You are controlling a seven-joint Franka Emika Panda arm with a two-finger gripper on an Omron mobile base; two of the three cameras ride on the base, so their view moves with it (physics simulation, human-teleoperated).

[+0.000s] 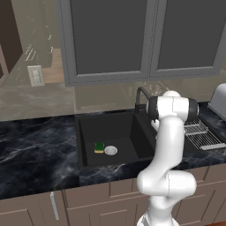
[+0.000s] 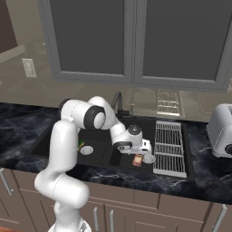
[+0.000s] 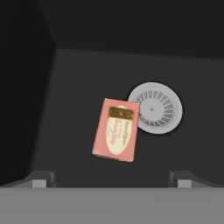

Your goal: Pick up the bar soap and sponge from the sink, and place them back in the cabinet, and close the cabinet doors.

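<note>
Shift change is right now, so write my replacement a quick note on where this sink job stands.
Hand: open, holding nothing, hovering over the bar soap.
Bar soap: flat on the floor of the sink's right basin, its corner against the drain.
Sponge: in the left basin beside the other drain.
Done: nothing picked up yet.
Left: grasp soap, then sponge, put both in the cabinet, close the doors.

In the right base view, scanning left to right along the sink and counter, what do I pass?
Sponge → left basin drain → gripper over the bar soap → right basin drain → drying rack → toaster.
</note>
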